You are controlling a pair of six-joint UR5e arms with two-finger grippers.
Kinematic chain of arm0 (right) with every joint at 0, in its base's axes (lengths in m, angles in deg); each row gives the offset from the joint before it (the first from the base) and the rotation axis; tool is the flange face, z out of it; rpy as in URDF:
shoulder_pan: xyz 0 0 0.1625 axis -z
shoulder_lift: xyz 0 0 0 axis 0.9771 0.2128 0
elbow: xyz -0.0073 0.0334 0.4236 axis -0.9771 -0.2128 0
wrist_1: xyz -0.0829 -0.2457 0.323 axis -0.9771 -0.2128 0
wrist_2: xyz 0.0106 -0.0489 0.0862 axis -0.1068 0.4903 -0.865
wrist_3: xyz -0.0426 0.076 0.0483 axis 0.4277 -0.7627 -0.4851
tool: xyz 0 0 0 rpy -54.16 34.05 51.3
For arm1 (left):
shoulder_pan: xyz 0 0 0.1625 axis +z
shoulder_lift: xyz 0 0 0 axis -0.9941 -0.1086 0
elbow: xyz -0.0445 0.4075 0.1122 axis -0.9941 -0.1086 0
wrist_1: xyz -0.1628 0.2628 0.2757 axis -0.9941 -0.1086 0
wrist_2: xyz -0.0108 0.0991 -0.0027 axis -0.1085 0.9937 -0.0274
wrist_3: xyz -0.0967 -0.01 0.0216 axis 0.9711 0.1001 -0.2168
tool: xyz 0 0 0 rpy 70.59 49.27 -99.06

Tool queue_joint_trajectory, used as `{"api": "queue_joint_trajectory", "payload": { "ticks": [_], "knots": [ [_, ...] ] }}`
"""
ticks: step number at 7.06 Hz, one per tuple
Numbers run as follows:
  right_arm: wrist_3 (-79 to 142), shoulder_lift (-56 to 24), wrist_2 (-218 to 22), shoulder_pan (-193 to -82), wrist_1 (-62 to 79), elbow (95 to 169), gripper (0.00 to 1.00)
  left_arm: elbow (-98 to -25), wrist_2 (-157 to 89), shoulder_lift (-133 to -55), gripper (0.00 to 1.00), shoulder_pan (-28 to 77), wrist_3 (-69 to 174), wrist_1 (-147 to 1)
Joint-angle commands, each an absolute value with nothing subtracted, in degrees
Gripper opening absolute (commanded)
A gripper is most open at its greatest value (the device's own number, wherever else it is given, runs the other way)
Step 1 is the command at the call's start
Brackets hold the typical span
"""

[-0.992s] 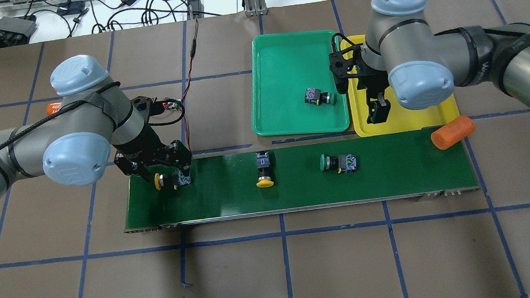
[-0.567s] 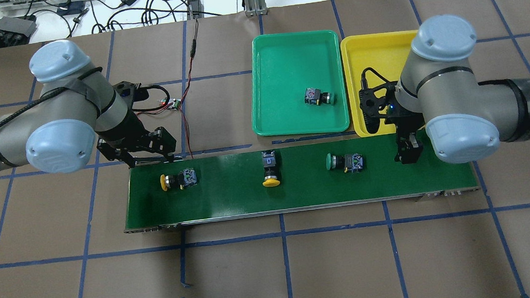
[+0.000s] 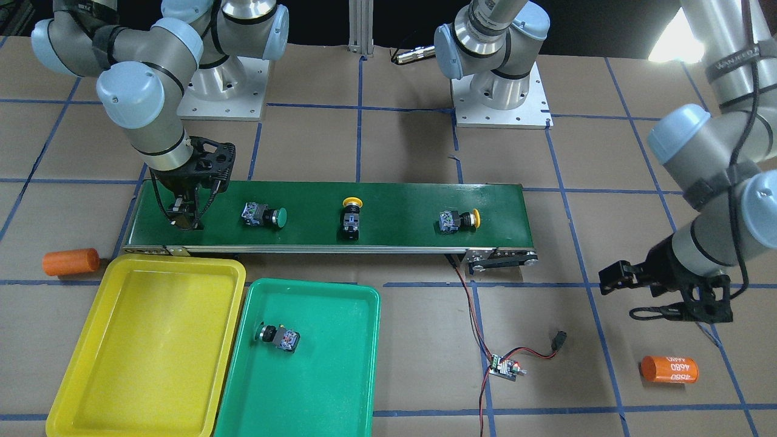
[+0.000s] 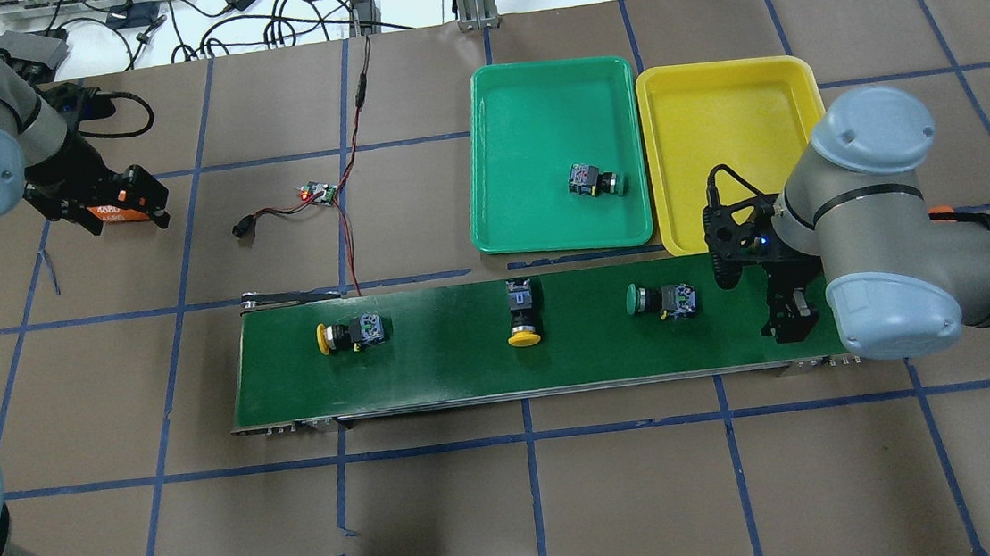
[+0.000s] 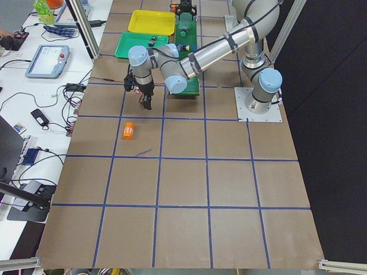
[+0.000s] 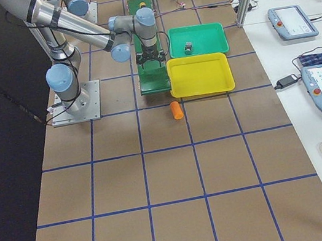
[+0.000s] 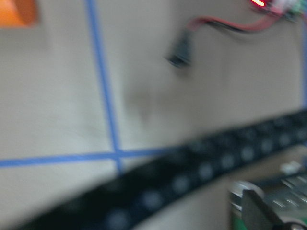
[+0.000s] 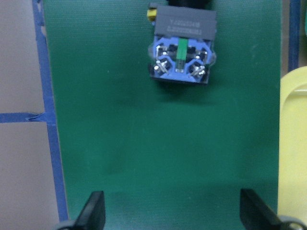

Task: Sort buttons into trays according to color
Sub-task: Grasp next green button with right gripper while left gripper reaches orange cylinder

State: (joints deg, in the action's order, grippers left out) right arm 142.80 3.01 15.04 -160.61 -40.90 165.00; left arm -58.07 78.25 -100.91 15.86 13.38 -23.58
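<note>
Belt [image 4: 468,379], long and dark green, lies across the table [image 4: 569,504] and carries three buttons on their sides. Toward the belt's end on the robot's right lies a green button [image 4: 663,299], cap pointing along the belt to the left, contact block to the right. At the belt's middle lies a yellow button [image 4: 523,313], cap toward the belt's robot-side edge. Near the belt's left end lies a second yellow button [image 4: 349,334], cap toward that end.

The right hand [image 4: 793,321] hangs low over the belt's right end, near the green button's block. Its fingers [image 8: 94,211] are spread wide, with only bare belt between them.

Just beyond the belt's far edge sit the green tray [image 4: 533,95] and the yellow tray [image 4: 727,114], side by side. A second green button [image 4: 596,181] lies in the green tray.

The left hand [image 4: 115,220] is well off the belt, past its left end and far edge, above the table. Its fingers are spread wide and grip nothing. An orange cylinder [image 3: 669,369] lies on the table near it. A small circuit board [image 4: 317,192] with red wires lies beyond the belt's far edge. A second orange cylinder [image 3: 71,261] lies just off the belt's right end.
</note>
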Motion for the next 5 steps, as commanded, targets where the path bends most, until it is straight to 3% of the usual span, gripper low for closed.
{"api": "queue_joint_trajectory", "payload": {
  "ticks": [1,3,5],
  "knots": [
    [142.8,3.3,15.1,-160.6,-41.0,165.0,1.00,-42.5,78.5,-112.7,1.00,17.3,8.1,-22.9],
    [142.0,3.7,15.0,-160.8,-41.1,165.1,1.00,-38.2,77.9,-119.4,1.00,19.9,5.8,-23.0],
    [141.6,3.6,14.8,-161.8,-41.2,165.1,1.00,-37.8,77.3,-120.2,1.00,19.8,6.6,-23.2]
  ]
}}
